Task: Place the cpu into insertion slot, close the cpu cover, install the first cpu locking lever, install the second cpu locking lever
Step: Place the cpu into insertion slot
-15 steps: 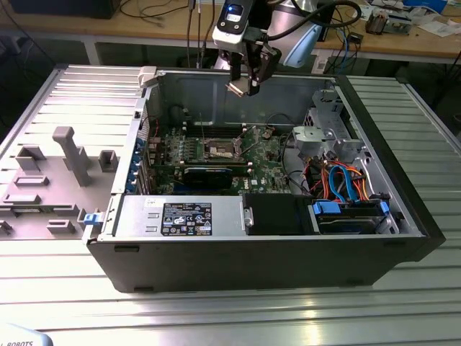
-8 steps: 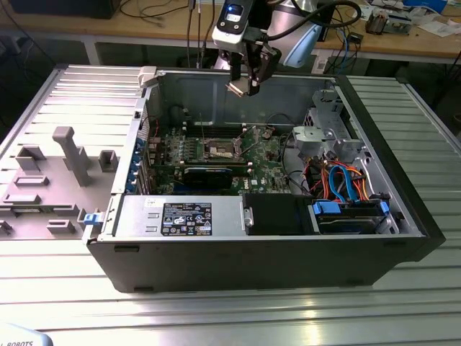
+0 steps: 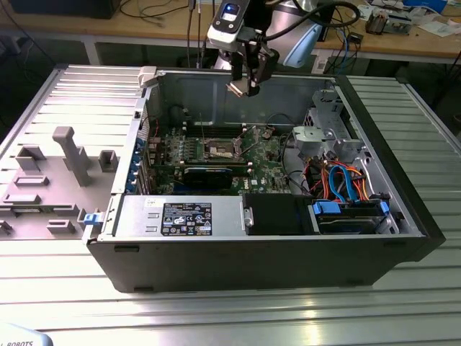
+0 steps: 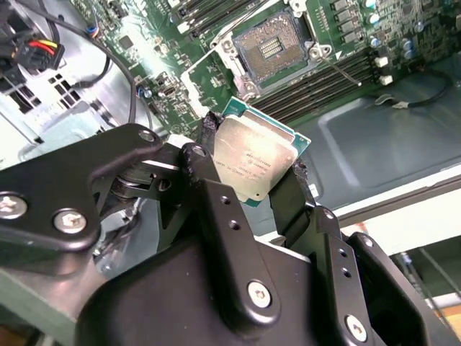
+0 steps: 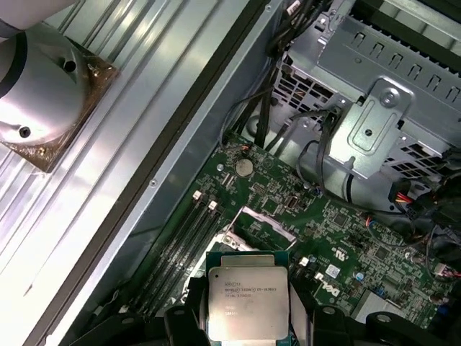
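My gripper (image 3: 243,85) hangs above the back of the open computer case, shut on the cpu (image 4: 256,164), a small square chip with a silver-grey top. In the second wrist view its black fingers (image 4: 210,131) clamp two opposite edges of the chip. The first wrist view also has the cpu (image 5: 245,301) held over the green board. Well below it lies the insertion slot (image 4: 274,47), its dark centre uncovered, seen too in the exterior view as the insertion slot (image 3: 221,149). The cpu cover (image 4: 210,76) stands swung open beside the slot. A thin wire lever (image 4: 347,69) sticks out on the slot's other side.
A metal drive cage (image 3: 324,137) with orange and blue cables (image 3: 344,180) fills the case's right side in the exterior view. A grey power supply (image 3: 180,216) lies along the front. Memory slots (image 4: 324,83) flank the socket. A grey fixture plate (image 3: 50,173) sits on the exterior view's left.
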Robot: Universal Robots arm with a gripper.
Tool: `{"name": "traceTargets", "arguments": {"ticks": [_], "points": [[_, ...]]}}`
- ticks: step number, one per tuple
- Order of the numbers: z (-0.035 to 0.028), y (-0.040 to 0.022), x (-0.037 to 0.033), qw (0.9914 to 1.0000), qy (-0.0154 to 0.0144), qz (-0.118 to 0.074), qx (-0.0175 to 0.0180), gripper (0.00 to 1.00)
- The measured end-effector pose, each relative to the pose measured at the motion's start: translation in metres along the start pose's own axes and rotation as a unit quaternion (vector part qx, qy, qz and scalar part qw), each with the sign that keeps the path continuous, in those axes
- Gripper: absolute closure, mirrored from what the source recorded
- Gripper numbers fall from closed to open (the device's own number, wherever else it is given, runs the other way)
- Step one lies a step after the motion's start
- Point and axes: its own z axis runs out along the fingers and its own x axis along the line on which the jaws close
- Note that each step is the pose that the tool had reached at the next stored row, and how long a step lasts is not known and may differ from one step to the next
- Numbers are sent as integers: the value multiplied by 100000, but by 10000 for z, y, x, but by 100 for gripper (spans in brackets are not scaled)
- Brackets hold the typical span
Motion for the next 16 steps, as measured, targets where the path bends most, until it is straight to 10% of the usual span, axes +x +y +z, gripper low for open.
{"name": "traceTargets", "arguments": {"ticks": [16], "points": [[1, 0, 0, 99970, -210, 2457, -48, 46]]}}
